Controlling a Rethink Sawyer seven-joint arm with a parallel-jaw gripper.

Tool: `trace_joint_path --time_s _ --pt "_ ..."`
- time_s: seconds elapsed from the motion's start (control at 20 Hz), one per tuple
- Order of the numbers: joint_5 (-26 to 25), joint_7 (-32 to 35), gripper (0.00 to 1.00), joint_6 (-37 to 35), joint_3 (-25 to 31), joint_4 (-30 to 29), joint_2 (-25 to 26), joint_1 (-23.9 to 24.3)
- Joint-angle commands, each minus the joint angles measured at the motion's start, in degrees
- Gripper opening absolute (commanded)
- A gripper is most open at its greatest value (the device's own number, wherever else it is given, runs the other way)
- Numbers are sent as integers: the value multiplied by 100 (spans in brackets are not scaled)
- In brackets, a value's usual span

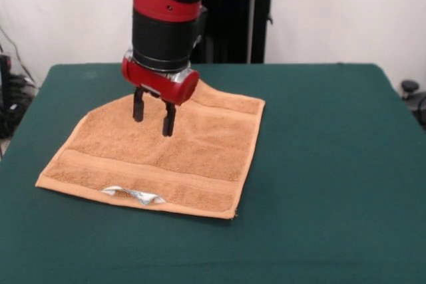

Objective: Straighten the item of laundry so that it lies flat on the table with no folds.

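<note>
The dark green worktop (333, 164) spreads wide around everything. On it lies the orange-tan towel (180, 157), toward its left half, spread nearly flat; the towel's far left corner looks cut off at a slant, as if tucked under. A woven band runs along the towel's near edge, and a small white tag (133, 195) sits crumpled at that edge. My fingers (154, 116) hang parted over the towel's far part, holding nothing; whether the tips touch the cloth I cannot tell.

We see an orange-tan towel (166, 147) with a woven band and white tag (133, 195) on the dark green tabletop (333, 164); above the towel, a red-and-black arm (166, 4).
</note>
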State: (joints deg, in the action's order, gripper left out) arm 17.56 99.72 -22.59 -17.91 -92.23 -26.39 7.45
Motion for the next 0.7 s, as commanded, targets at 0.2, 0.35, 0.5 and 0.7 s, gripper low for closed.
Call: trace_joint_path --time_s 0.2,0.35,0.5,0.7 --pt "-1594 -1636 100 -810 1358 -517 -698 1150" --pt "-1908 -1391 100 -922 1557 -376 -634 1266" --pt "-2132 -1121 100 -1199 1700 -99 -535 1280" --pt "-2292 -771 100 -1446 1826 245 -365 1205"
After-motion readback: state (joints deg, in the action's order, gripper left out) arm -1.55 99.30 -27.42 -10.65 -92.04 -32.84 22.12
